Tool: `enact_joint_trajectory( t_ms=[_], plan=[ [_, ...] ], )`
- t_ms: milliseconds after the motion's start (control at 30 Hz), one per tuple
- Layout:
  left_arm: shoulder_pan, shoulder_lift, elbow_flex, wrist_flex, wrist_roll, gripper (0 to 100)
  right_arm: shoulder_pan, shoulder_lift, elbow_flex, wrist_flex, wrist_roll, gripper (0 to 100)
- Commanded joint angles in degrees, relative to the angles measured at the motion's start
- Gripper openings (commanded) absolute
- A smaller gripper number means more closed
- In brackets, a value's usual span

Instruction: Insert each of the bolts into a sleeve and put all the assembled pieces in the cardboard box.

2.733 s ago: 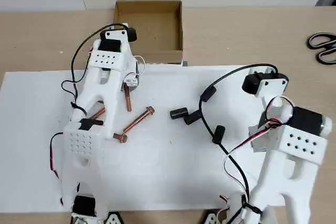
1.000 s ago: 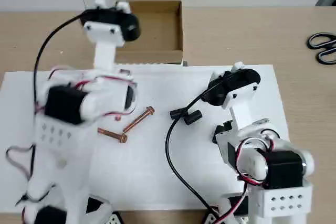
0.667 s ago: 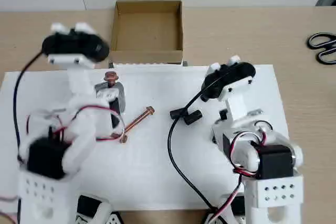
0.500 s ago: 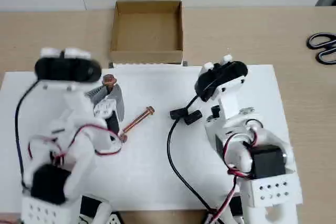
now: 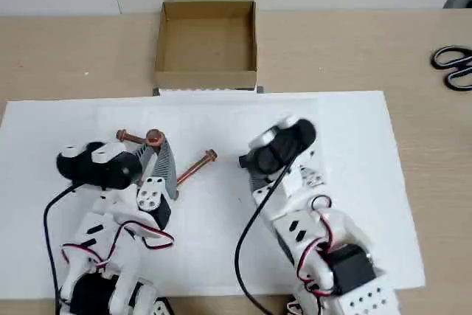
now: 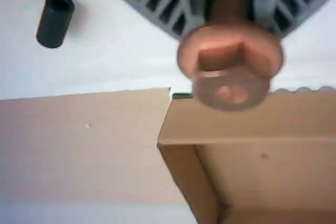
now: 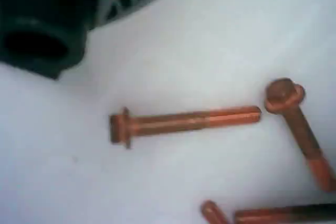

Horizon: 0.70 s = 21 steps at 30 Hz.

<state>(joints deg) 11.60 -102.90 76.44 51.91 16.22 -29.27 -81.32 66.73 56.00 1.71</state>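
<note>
Wooden counter (image 5: 354,49) is carrying a white sheet (image 5: 354,204), with the cardboard box (image 5: 207,38) sitting at the far edge. Left hand (image 5: 156,149) is clenching a bolt (image 6: 229,66), head end pointing far, toward the box, shaft hidden between the fingers. A loose bolt (image 5: 195,167) is lying just right of it, long axis diagonal, head far-right. Right hand (image 5: 252,170) is sitting at a black sleeve (image 7: 39,40); cannot tell whether it is gripping.

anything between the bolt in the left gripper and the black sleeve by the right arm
Yes: a loose bolt lies on the paper between the left gripper, shut on its held bolt, and the sleeve. Nothing else visible stands between them.
</note>
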Motion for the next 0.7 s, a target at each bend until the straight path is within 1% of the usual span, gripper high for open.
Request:
enact_joint_trajectory(
  t_ms=[0,133,267,333,533,667],
  plan=[
    [-0.26,-1.23,0.13,-2.81,4.13,1,-3.47,-6.81,5.19,-4.79,-0.18,0.3],
    [0.09,-1.05,0.22,-5.19,10.11,1,-6.2,-15.43,11.87,-6.2,-0.09,0.3],
    [-0.18,-1.05,0.31,-5.8,13.71,1,-7.52,-22.64,16.26,-5.93,1.14,0.3],
    [-0.26,-1.05,0.31,-5.8,15.56,1,-8.4,-22.73,17.41,-5.93,2.64,0.3],
    [-0.09,-1.05,1.71,-5.89,22.77,1,-11.82,-22.46,20.75,-8.92,2.81,0.3],
    [0.09,-1.05,2.15,-5.71,22.95,1,-14.55,-22.46,22.33,-11.21,2.81,0.3]
  ],
)
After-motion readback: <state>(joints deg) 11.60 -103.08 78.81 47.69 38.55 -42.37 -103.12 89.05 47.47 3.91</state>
